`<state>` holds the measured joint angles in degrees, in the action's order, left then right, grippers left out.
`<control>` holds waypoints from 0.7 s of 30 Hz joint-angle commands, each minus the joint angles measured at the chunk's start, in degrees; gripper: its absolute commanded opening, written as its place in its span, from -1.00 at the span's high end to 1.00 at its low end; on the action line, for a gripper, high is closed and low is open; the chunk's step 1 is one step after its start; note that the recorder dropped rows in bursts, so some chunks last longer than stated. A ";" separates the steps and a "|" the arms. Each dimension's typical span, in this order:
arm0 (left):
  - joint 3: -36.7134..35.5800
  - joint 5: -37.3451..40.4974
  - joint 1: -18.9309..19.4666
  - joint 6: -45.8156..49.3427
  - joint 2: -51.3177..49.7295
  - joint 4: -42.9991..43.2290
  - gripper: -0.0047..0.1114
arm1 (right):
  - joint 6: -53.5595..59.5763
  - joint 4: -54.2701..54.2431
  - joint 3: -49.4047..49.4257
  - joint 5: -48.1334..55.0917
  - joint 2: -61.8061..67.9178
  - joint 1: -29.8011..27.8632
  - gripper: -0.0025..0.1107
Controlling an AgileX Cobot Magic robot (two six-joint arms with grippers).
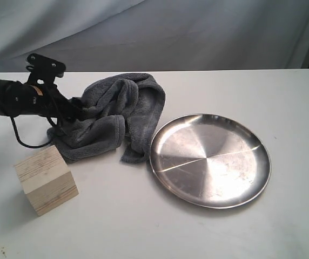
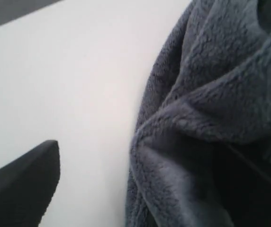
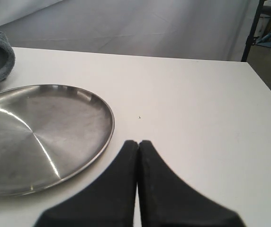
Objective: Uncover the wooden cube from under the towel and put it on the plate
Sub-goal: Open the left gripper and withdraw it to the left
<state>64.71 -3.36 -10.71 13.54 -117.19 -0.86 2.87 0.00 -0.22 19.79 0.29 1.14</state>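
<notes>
The wooden cube point(image 1: 46, 179) stands uncovered on the table, pale with straight grain lines, in front of and to the left of the towel. The dark-grey towel point(image 1: 111, 116) lies bunched in a heap just left of the plate point(image 1: 210, 159), its edge touching the plate's rim. My left gripper point(image 1: 71, 113) is at the towel's left edge. In the left wrist view the gripper point(image 2: 145, 163) stands open: one finger point(image 2: 26, 182) is over bare table and a fold of towel point(image 2: 206, 104) fills the other side. My right gripper point(image 3: 138, 143) is shut and empty, beside the plate point(image 3: 36, 137).
The left arm and its cable point(image 1: 25, 141) lie low over the table behind the cube. The table's right edge point(image 3: 268, 94) runs well away from the right gripper, with a dark stand point(image 3: 251, 28) beyond it. A grey backdrop hangs behind.
</notes>
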 commanded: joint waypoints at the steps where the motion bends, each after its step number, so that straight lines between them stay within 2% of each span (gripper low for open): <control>1: 0.25 2.70 0.11 -1.05 6.34 -0.67 -0.51 | -0.10 0.00 0.22 -0.11 -0.29 0.10 0.96; 6: 0.25 9.33 0.81 -1.05 14.09 0.22 -0.51 | -0.10 0.00 0.22 -0.11 -0.29 0.10 0.96; 10: 0.25 19.02 0.81 -0.54 19.36 4.56 -0.50 | -0.10 0.00 0.22 -0.11 -0.29 0.10 0.96; 17: 0.25 37.40 0.81 0.47 29.15 6.19 -0.19 | -0.10 0.00 0.22 -0.11 -0.29 0.10 0.96; 21: -1.41 44.00 0.81 1.00 33.67 5.74 -0.13 | -0.10 0.00 0.22 -0.11 -0.29 0.10 0.96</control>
<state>64.58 36.29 -10.01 13.82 -86.66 5.10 2.87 0.00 -0.22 19.79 0.29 1.14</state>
